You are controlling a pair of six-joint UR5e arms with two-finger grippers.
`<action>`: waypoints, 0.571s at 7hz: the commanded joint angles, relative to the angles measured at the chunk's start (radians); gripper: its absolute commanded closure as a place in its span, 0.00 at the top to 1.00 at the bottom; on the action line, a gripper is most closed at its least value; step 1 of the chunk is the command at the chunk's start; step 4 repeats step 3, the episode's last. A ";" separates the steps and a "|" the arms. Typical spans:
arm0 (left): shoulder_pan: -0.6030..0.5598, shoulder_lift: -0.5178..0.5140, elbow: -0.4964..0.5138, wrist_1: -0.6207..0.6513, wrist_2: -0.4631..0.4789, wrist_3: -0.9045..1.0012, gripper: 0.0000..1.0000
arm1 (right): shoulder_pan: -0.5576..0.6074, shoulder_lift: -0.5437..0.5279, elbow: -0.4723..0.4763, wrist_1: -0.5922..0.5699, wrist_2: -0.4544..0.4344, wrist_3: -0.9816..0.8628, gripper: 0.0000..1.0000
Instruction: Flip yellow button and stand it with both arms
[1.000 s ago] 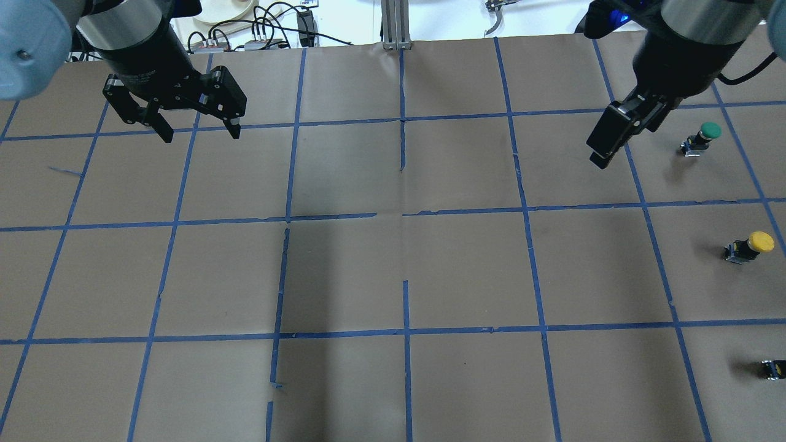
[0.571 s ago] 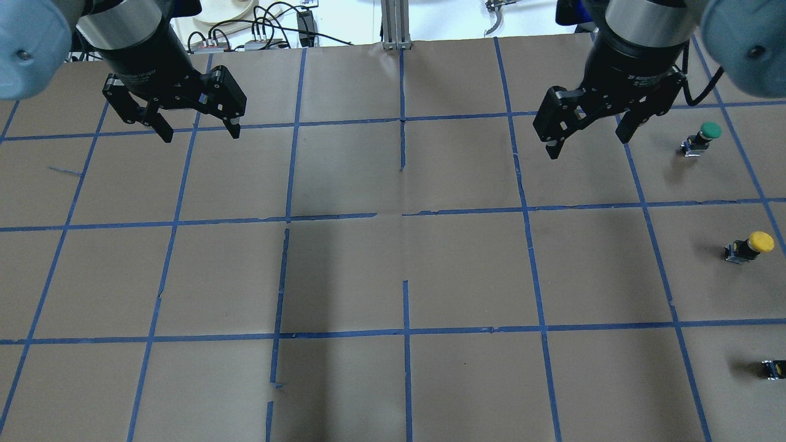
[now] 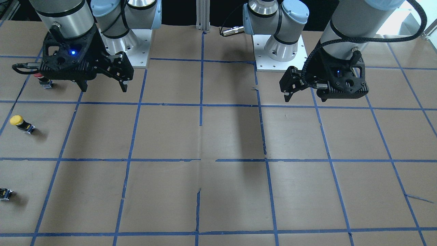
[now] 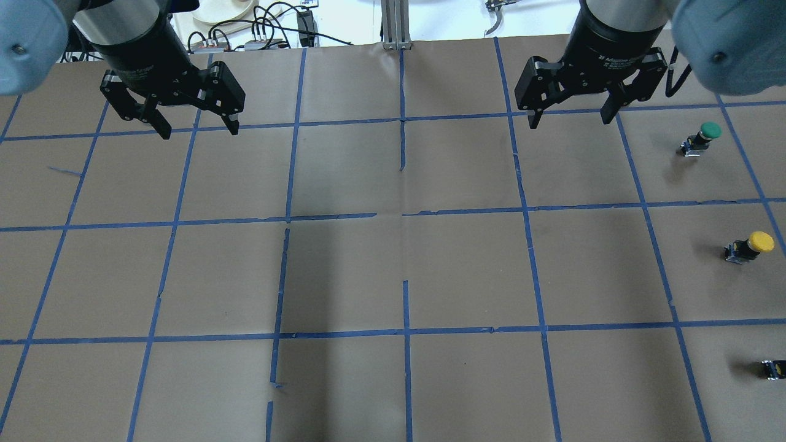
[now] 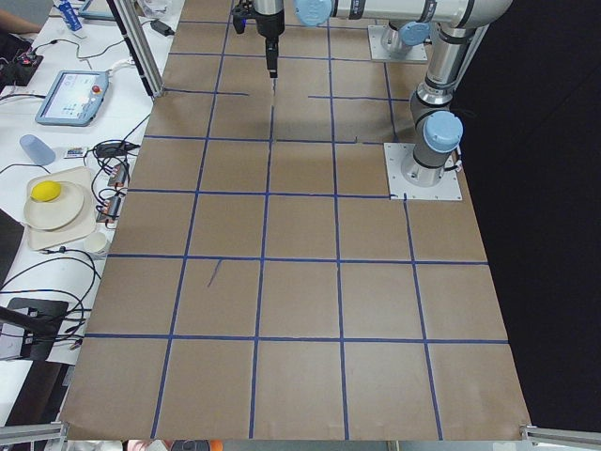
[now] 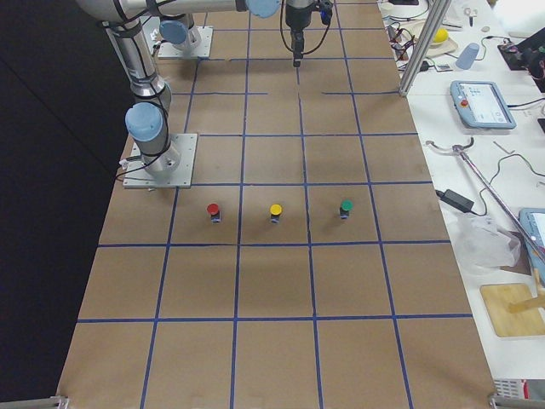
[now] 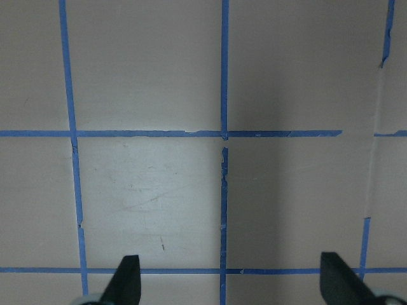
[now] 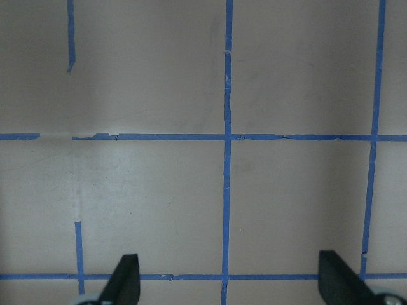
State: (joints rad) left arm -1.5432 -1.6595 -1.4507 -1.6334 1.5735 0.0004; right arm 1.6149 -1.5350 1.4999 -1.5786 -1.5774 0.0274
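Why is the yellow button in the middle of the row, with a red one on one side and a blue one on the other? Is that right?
Almost, but there is no blue one. The exterior right view shows the yellow button in the middle of the row, with the red button on one side and a green button on the other.

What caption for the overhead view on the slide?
Left tool and right tool hang open over the far side of the table; yellow button sits untouched near the right edge.
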 commanded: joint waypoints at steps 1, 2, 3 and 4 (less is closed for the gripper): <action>0.000 0.000 0.000 -0.002 0.000 -0.003 1.00 | 0.000 0.001 0.000 -0.011 0.000 0.000 0.99; 0.000 0.000 0.000 0.000 0.000 -0.005 1.00 | 0.000 0.001 0.000 -0.011 0.000 -0.001 0.99; 0.000 0.000 0.001 -0.002 0.000 -0.005 1.00 | 0.000 0.003 -0.003 -0.011 0.000 -0.003 0.99; 0.000 0.000 0.001 -0.002 0.000 -0.005 1.00 | 0.000 0.003 -0.003 -0.011 0.000 -0.003 0.99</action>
